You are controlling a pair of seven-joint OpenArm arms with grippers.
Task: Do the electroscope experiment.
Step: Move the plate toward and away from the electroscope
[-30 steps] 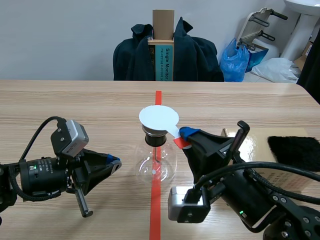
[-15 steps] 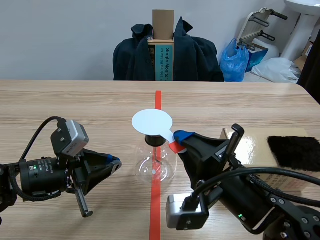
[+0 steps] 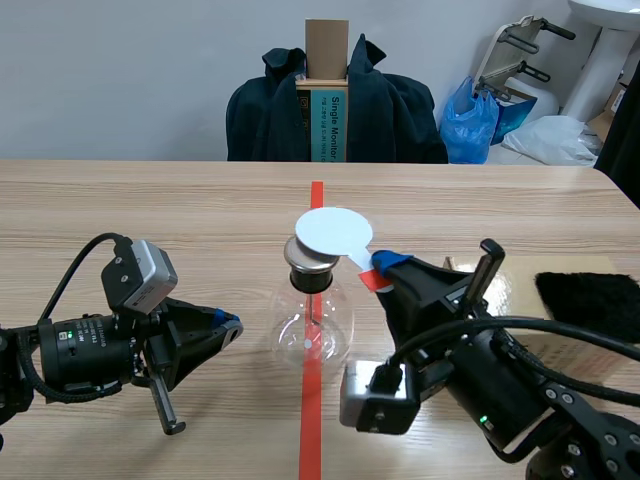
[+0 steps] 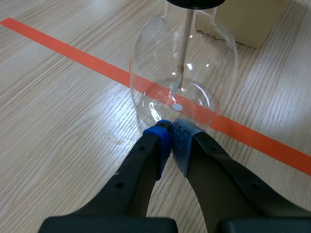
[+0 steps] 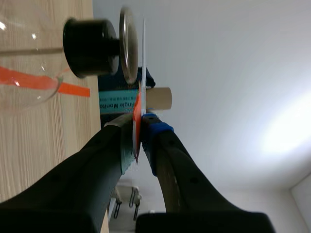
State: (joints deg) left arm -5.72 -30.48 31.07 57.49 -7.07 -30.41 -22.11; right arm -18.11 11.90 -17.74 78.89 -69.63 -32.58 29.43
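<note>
At the left, the left gripper (image 3: 228,326) lies low over the table (image 3: 150,220), fingers closed pad to pad on nothing, tips just beside the foot of the glass flask (image 3: 313,325); the left wrist view shows the thin rod (image 4: 183,53) hanging inside it; the flask carries a black stopper (image 3: 311,279) and a metal cap (image 3: 303,256); the right gripper (image 3: 382,268) pinches the red tab of a white disc (image 3: 333,232); the right wrist view shows that disc edge-on, close over the cap, contact unclear; a box (image 3: 515,285) stands rightmost.

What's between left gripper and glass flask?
Only bare wooden table, per the scene view; the left gripper sits short of the round clear glass flask.
</note>
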